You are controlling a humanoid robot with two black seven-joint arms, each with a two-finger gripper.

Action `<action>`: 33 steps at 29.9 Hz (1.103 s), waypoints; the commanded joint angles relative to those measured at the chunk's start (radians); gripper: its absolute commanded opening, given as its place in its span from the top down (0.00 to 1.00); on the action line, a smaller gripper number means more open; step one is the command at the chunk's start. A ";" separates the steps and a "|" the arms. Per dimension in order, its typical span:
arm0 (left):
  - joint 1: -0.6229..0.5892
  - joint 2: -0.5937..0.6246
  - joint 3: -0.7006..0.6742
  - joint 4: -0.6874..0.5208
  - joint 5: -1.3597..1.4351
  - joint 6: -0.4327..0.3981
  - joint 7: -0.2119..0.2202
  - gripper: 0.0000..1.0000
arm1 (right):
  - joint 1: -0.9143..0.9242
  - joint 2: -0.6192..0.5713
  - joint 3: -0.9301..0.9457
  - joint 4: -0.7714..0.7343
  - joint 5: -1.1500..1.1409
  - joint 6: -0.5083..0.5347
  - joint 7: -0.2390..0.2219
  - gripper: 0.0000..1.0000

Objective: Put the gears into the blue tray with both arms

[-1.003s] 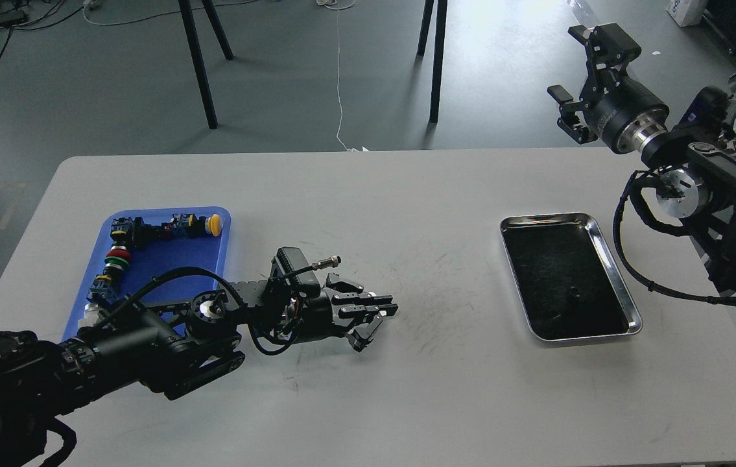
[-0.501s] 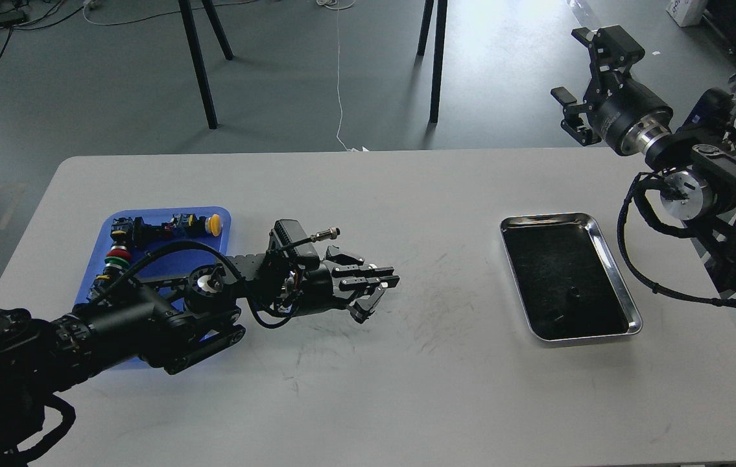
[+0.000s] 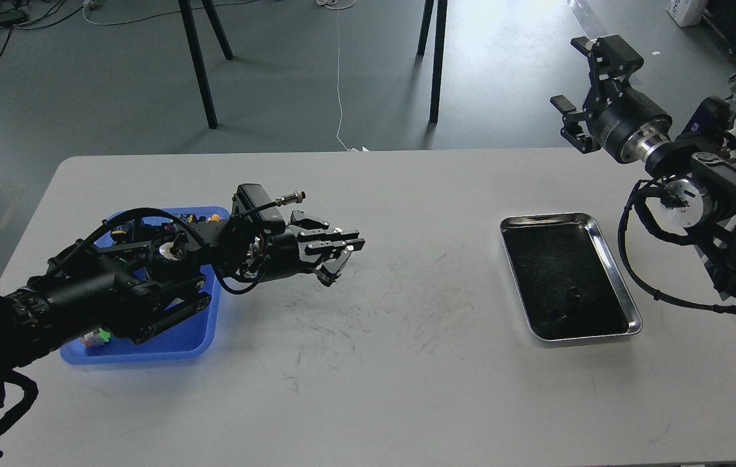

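Observation:
The blue tray (image 3: 173, 342) lies at the table's left, and my left arm covers much of it. My left gripper (image 3: 335, 261) hovers over the bare table just right of the tray, pointing right. Its fingers are dark and bunched, nearly closed, with nothing to be seen between them. A tiny gear (image 3: 573, 292) and another dark speck (image 3: 553, 317) rest on the dark bottom of the steel tray (image 3: 627, 305) at the right. My right gripper (image 3: 578, 78) is raised beyond the table's far right corner, open and empty.
Coloured push buttons (image 3: 122, 229) and a small green part (image 3: 100, 335) sit in the blue tray, partly behind my left arm. The table middle shows only scuff marks. Black stand legs (image 3: 199, 71) rise from the floor behind the table.
My left arm has swung left and toward the far side, so the gripper now hangs close to the blue tray. The right gripper has shifted only slightly.

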 commanded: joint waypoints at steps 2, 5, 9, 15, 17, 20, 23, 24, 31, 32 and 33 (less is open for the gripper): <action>-0.008 0.036 0.001 -0.001 0.009 -0.003 0.000 0.86 | 0.002 0.000 0.000 -0.002 -0.002 0.000 0.000 0.02; -0.014 0.053 0.023 -0.003 0.012 -0.011 0.000 0.86 | 0.004 0.002 0.000 -0.002 0.000 0.000 0.000 0.02; -0.026 0.072 0.043 -0.003 0.012 -0.011 0.000 0.86 | 0.008 0.002 0.000 -0.002 0.000 0.000 0.000 0.02; -0.026 0.105 0.046 -0.004 0.013 -0.011 0.000 0.86 | 0.001 0.000 0.000 -0.002 -0.002 0.001 0.001 0.02; -0.028 0.121 0.061 -0.004 0.013 -0.011 0.000 0.86 | -0.006 0.000 0.000 -0.002 -0.002 0.003 0.003 0.02; -0.028 0.141 0.089 -0.004 0.013 -0.011 0.000 0.86 | -0.009 0.002 0.000 -0.002 -0.002 0.003 0.003 0.02; -0.029 0.158 0.095 -0.006 0.015 -0.011 0.000 0.85 | -0.009 0.005 0.000 -0.003 -0.003 0.003 0.003 0.02; -0.029 0.165 0.095 -0.006 0.015 -0.011 0.000 0.85 | -0.009 0.005 0.000 -0.003 -0.003 0.003 0.003 0.02; -0.052 0.217 0.095 -0.026 0.016 -0.014 0.000 0.85 | -0.009 0.008 0.000 -0.003 -0.003 0.001 0.003 0.02; -0.055 0.225 0.095 -0.027 0.016 -0.014 0.000 0.85 | -0.009 0.008 0.000 -0.003 -0.003 0.001 0.003 0.02; -0.055 0.231 0.095 -0.030 0.018 -0.014 0.000 0.85 | -0.009 0.008 0.000 -0.003 -0.003 0.001 0.003 0.02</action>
